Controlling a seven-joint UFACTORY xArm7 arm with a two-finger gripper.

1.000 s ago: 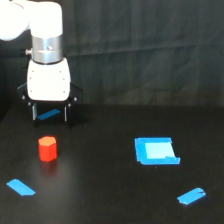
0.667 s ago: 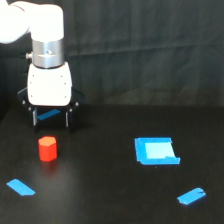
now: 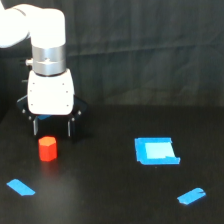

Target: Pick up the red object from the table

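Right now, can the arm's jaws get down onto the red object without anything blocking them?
Probably yes. The gripper hangs open just behind the red object, which stands alone on the table. The nearest blue strip lies well clear.

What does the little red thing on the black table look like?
The small red-orange faceted block is stubby with flat sides, roughly hexagonal, and looks like plain matte plastic or foam. It stands upright on the flat matte black table, towards the exterior view's left. The white robot hand hangs just above and behind it, fingers spread, not touching it as far as I can tell.
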